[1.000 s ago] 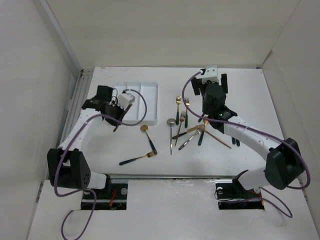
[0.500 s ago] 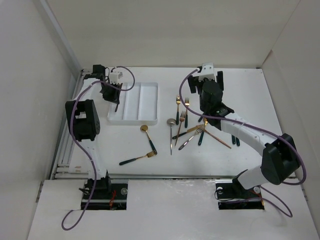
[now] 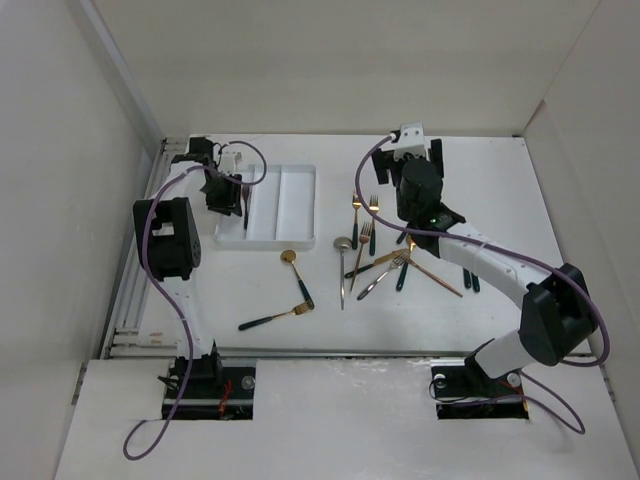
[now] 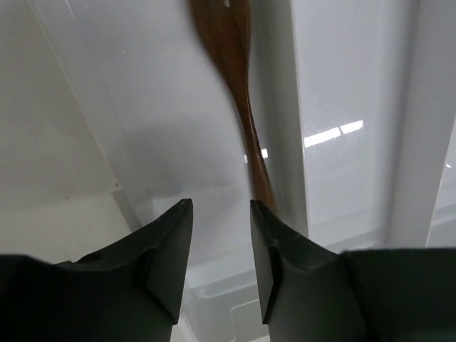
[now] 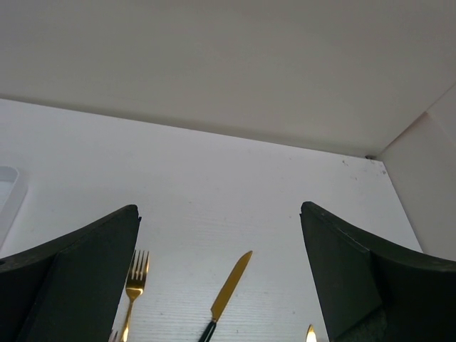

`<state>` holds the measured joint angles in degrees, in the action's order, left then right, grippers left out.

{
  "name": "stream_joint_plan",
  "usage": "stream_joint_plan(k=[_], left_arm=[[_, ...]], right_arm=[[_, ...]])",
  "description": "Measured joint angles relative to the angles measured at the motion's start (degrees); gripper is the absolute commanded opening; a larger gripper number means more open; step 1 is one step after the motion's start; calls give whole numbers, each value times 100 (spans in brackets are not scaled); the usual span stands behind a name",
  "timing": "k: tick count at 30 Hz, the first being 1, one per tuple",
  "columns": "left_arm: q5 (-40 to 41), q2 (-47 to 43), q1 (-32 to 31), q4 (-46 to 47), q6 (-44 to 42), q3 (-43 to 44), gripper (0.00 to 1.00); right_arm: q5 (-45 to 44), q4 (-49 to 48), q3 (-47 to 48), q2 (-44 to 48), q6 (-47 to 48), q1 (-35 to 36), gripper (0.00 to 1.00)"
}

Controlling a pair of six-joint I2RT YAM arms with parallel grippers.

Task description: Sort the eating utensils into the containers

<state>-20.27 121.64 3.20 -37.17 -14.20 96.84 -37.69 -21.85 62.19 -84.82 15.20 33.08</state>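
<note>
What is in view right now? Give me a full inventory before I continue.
Table: one, white, under everything.
Cutlery tray: one, white, three compartments, far left part of the table.
Utensil in tray: one, blurred brown, alongside a divider.
Loose utensils: roughly a dozen, gold or silver heads, dark handles, mid-table; the pile overlaps, exact count unclear.
Left end effector: one, black, open, over the tray.
Right end effector: one, black, open, above the table's far side.

White panel walls (image 3: 340,60) are enclosing a white table (image 3: 500,170) on three sides; soft, even light is falling across it.
</note>
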Motion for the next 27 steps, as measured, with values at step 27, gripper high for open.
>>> stream_joint_plan(k=[27], left_arm=[[599,-3985,-3563,-1373,-3051,-4323,46]], right_arm=[[791,1895,162,988,-1338,831,100]])
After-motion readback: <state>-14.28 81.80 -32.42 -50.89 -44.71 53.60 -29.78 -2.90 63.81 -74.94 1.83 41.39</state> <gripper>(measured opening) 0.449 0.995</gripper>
